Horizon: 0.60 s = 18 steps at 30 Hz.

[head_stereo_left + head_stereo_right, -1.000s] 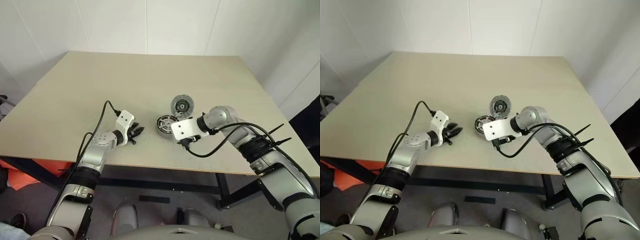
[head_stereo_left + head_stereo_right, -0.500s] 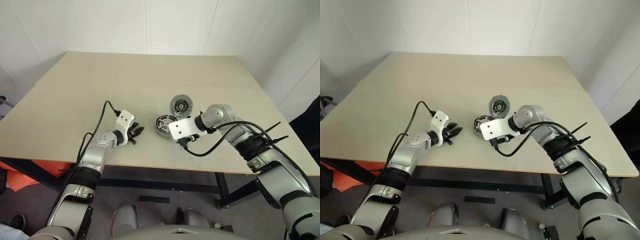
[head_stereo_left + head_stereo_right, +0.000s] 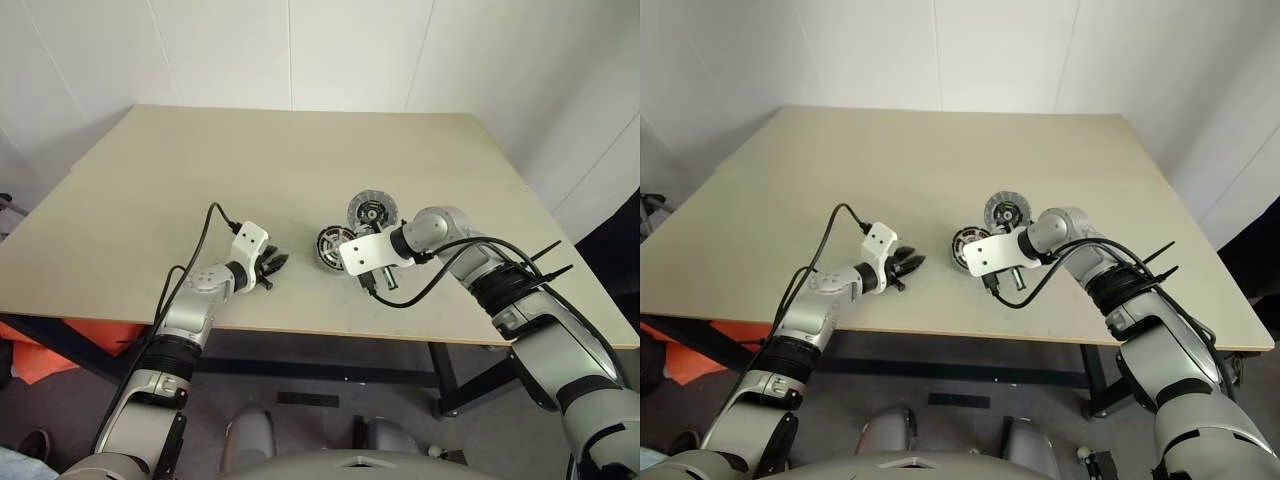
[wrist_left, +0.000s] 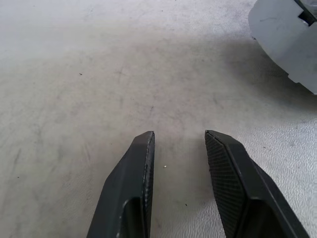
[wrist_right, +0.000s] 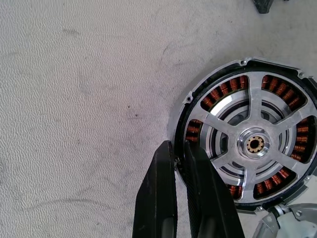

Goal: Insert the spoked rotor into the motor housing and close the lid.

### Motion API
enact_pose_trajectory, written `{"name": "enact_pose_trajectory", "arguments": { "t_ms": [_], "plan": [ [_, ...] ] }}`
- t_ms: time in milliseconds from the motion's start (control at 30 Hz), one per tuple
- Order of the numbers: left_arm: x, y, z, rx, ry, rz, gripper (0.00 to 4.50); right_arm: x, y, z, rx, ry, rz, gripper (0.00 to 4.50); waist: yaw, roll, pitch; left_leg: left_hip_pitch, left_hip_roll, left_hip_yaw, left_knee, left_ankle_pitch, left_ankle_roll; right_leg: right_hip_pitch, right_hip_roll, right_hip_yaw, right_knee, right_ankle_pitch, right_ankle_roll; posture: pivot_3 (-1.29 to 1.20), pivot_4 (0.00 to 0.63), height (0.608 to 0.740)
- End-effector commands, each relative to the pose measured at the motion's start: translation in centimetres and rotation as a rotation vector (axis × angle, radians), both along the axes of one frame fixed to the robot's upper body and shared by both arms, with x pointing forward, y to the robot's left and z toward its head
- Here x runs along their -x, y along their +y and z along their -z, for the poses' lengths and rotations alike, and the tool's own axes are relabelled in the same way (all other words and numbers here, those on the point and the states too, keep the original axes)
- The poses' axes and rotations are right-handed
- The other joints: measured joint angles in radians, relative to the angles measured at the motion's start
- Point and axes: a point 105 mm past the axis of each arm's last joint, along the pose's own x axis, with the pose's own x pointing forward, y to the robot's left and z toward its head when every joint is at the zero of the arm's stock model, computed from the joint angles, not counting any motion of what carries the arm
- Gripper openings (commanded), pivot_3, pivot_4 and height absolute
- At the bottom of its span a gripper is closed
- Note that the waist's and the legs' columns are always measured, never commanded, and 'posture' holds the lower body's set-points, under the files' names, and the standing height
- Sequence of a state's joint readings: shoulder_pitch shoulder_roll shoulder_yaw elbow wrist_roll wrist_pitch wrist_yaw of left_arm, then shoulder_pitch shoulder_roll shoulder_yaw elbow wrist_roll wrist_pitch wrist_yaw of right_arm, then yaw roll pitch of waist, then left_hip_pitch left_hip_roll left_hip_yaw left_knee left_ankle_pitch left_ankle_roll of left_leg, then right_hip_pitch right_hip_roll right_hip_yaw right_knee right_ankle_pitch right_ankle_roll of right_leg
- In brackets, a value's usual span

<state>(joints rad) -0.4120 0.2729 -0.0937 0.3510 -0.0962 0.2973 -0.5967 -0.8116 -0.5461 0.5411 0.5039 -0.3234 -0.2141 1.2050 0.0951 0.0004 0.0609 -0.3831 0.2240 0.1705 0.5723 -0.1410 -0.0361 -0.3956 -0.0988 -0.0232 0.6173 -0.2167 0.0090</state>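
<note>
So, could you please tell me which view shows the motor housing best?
The right wrist view: the housing is close up, with copper windings and silver spokes clear. Both eye views show it small and partly behind the right gripper.

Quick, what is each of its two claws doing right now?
Left tool: open, holding nothing.
Right tool: shut on the rim of the motor housing.

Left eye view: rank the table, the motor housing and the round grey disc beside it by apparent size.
1. table, by far the largest.
2. motor housing and round grey disc: these look about alike, so I won't rank them.
</note>
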Motion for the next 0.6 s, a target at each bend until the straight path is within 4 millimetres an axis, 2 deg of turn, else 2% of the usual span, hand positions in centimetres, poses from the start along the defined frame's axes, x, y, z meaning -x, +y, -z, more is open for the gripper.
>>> {"name": "enact_pose_trajectory", "arguments": {
  "t_ms": [33, 133, 267, 333, 600],
  "plan": [
    [-0.4, 0.1, -0.8, 0.005, -0.023, -0.003, 1.75, -0.8, -0.9, -0.2, -0.025, 0.025, 0.106, 0.02, 0.0, 0.0, 0.0, 0.0, 0.0, 0.0, 0.0, 0.0, 0.0, 0.0, 0.0, 0.0, 0.0, 0.0, 0.0, 0.0, 0.0, 0.74],
    [-0.4, 0.0, -0.8, 0.005, -0.022, -0.002, 1.75, -0.8, -0.1, -1.2, -0.133, 0.095, 0.201, 0.02, 0.0, 0.0, 0.0, 0.0, 0.0, 0.0, 0.0, 0.0, 0.0, -0.001, 0.0, 0.0, 0.0, 0.0, 0.0, 0.0, 0.0, 0.74],
    [-0.3, 0.0, -0.7, 0.006, -0.02, -0.002, 1.75, -0.5, 1.3, -3.7, -0.299, 0.265, 0.373, 0.02, 0.001, 0.001, 0.001, -0.001, 0.0, 0.0, 0.0, 0.0, 0.0, -0.002, 0.001, 0.001, 0.0, 0.0, 0.0, 0.0, 0.0, 0.74],
    [-0.3, 0.0, -0.7, 0.006, -0.019, -0.001, 1.75, -0.5, 1.8, -4.5, -0.347, 0.321, 0.446, 0.02, 0.003, 0.001, 0.001, -0.001, 0.0, 0.0, -0.001, 0.0, 0.0, -0.002, 0.001, 0.001, 0.0, 0.003, -0.005, 0.0, 0.0, 0.74],
    [-0.3, -0.1, -0.7, 0.006, -0.02, 0.001, 1.75, -1.2, 4.0, -6.0, -0.475, 0.465, 0.666, 0.02, 0.007, 0.001, 0.001, -0.003, 0.0, 0.0, -0.004, 0.001, -0.002, -0.006, 0.001, 0.0, 0.001, 0.005, -0.009, 0.0, 0.0, 0.74]
  ]
}}
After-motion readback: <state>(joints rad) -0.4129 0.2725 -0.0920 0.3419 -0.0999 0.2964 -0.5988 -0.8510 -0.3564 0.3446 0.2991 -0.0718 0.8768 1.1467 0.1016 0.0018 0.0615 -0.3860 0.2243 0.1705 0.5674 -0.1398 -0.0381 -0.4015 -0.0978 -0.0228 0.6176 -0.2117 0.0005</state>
